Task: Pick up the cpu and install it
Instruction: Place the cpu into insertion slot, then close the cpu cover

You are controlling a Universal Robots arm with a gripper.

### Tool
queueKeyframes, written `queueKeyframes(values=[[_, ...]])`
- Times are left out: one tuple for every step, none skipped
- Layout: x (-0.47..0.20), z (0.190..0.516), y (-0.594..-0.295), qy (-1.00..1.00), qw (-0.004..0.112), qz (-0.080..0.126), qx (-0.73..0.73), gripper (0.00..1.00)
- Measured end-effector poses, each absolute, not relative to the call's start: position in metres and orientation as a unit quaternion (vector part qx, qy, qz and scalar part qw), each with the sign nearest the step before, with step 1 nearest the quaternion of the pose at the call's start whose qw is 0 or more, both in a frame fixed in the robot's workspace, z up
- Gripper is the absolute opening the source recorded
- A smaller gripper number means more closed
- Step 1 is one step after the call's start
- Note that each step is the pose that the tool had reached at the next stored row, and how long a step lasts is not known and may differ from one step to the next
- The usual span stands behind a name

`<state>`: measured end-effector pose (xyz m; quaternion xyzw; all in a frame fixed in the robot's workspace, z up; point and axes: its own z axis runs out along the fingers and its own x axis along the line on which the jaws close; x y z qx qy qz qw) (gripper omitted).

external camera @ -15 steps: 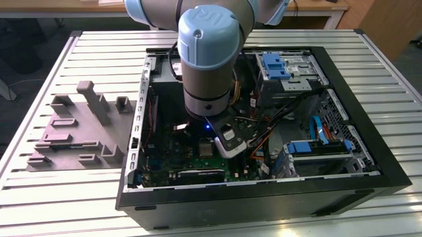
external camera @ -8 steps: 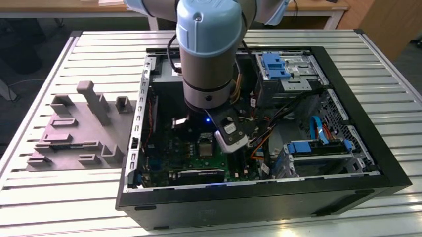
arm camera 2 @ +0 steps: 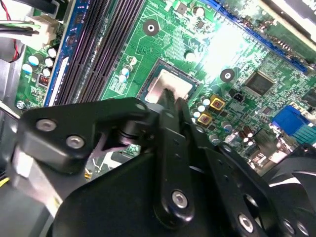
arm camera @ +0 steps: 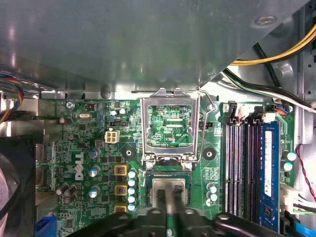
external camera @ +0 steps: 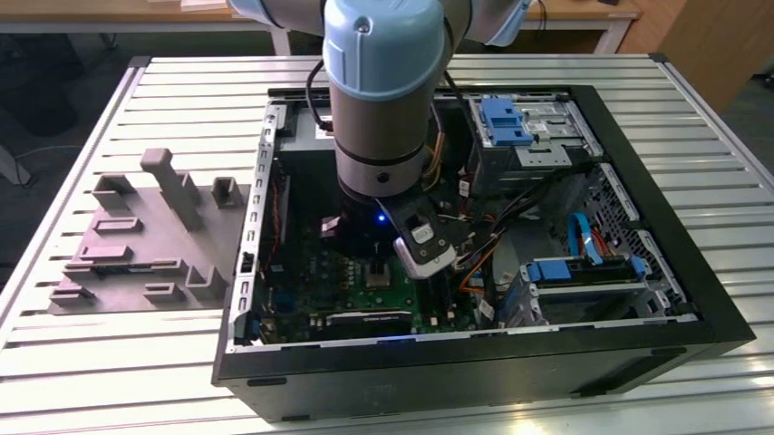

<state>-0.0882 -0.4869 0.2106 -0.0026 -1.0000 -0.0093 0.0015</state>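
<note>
The cpu is a small silvery square lying flat in the motherboard socket, whose metal load frame stands swung open beside it. In the second wrist view the cpu shows the same bright top. My gripper is directly over it, its two black fingers close together with their tips at the chip's top face. The chip is wider than the pair of fingers, so they do not span its edges. In the exterior view my arm reaches straight down into the open computer case.
Memory slots run along one side of the socket, and capacitors line the other. Cables cross a corner of the case. A black fan is nearby. A grey fixture tray sits on the slatted table at the exterior view's left.
</note>
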Motion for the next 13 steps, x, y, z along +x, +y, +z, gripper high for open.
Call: queueKeyframes(values=[[-0.0882, 0.2106, -0.4869, -1.000, 0.002, -0.009, -0.003, 0.16], [-0.0882, 0.2106, -0.4869, -1.000, 0.002, -0.009, -0.003, 0.16], [-0.0882, 0.2106, -0.4869, -1.000, 0.002, -0.009, -0.003, 0.11], [-0.0882, 0.2107, -0.4869, -1.000, 0.002, -0.009, -0.003, 0.11], [-0.0882, 0.2107, -0.4869, -1.000, 0.002, -0.009, -0.003, 0.11], [-0.0882, 0.2107, -0.4869, -1.000, 0.001, -0.009, -0.003, 0.11], [-0.0882, 0.2107, -0.4869, -1.000, 0.002, -0.009, -0.003, 0.11], [-0.0882, 0.2107, -0.4869, -1.000, 0.002, -0.009, -0.003, 0.11], [-0.0882, 0.2109, -0.4869, -1.000, 0.002, -0.009, -0.003, 0.11], [-0.0882, 0.2111, -0.4869, -1.000, 0.002, -0.009, -0.003, 0.11], [-0.0882, 0.2111, -0.4869, -1.000, 0.002, -0.009, -0.003, 0.11], [-0.0882, 0.2111, -0.4869, -1.000, 0.002, -0.009, -0.003, 0.11], [-0.0882, 0.2111, -0.4869, -1.000, 0.002, -0.009, -0.003, 0.11]])
